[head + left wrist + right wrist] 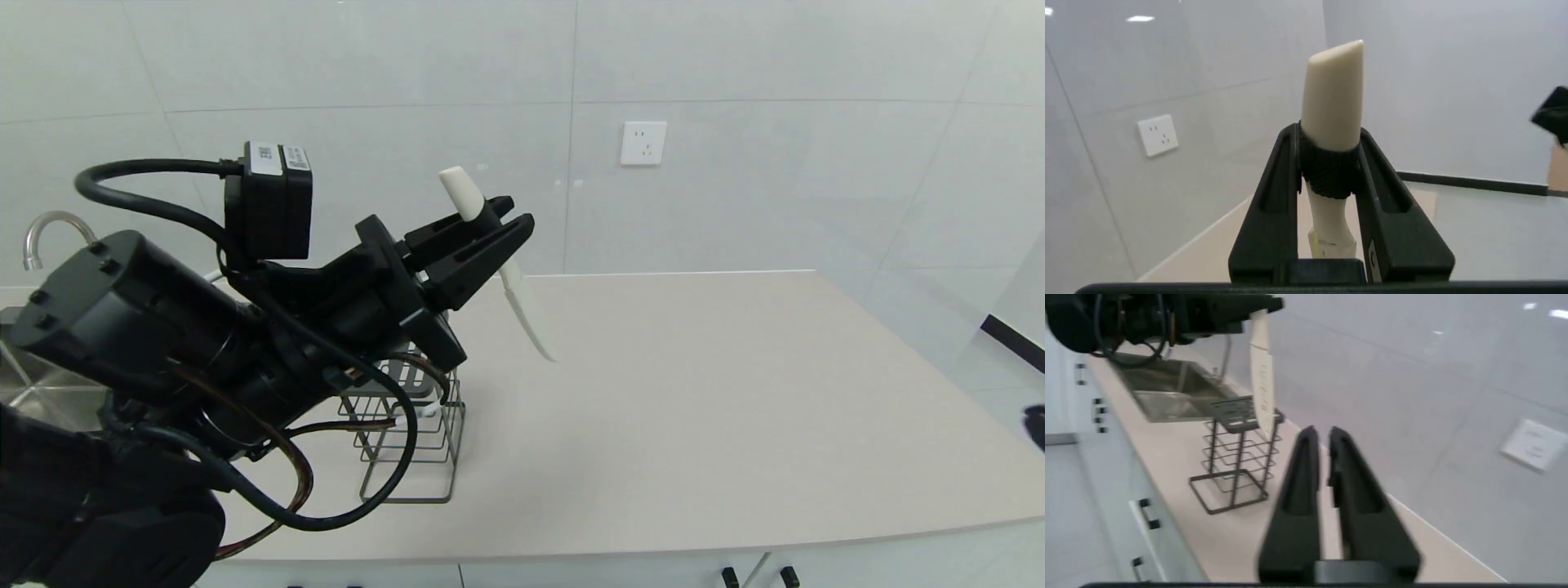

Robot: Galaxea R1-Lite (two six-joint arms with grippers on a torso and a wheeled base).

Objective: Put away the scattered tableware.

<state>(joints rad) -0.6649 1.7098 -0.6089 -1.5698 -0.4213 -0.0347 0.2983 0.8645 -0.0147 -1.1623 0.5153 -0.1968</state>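
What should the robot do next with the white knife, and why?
Probably lower the left gripper toward the wire rack, lining the blade over a slot. Its fingers grip the white knife by the handle, blade down, not yet in the rack.

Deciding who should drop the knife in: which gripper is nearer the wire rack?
Left. The left gripper holds the white knife just above the wire rack, blade pointing down. The right gripper sits farther off over the counter.

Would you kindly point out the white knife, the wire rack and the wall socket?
white knife [524,314], head view, on the blade.
wire rack [1234,457], right wrist view, on its middle wires.
wall socket [643,144], head view, centre of its plate.
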